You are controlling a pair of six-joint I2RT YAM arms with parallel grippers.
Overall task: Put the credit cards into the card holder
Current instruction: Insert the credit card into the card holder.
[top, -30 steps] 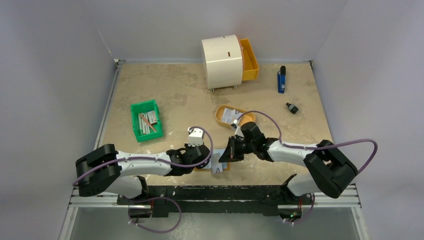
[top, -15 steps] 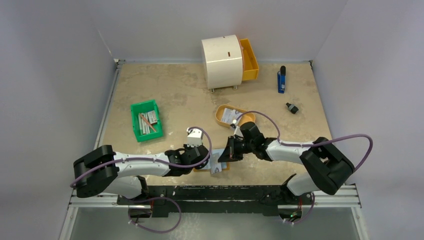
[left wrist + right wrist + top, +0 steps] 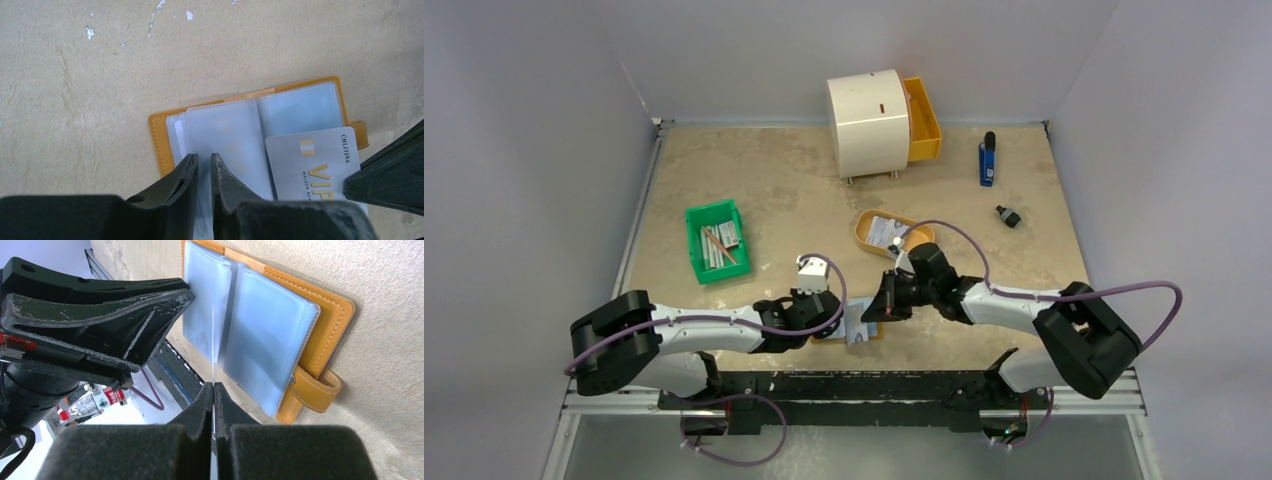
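The tan card holder point(image 3: 160, 135) lies open near the table's front edge point(image 3: 856, 332), its clear sleeves face up. My left gripper point(image 3: 202, 159) rests its tips on the left sleeve, jaws a narrow gap apart with nothing between them. A silver credit card point(image 3: 310, 165) printed VIP lies over the right sleeve. My right gripper point(image 3: 213, 386) is shut on that card, which appears edge-on point(image 3: 213, 340) with its far end at the holder's point(image 3: 280, 325) middle fold. More credit cards point(image 3: 884, 230) sit in an orange bowl point(image 3: 864, 238) behind.
A green bin point(image 3: 716, 240) of grey bars stands at the left. A white round cabinet point(image 3: 869, 122) with an open orange drawer point(image 3: 922, 120) is at the back. A blue object point(image 3: 987, 160) and a small black one point(image 3: 1008, 216) lie at the right.
The right arm's elbow swayed slightly left and back. Both grippers, the card and the holder stay where they were.
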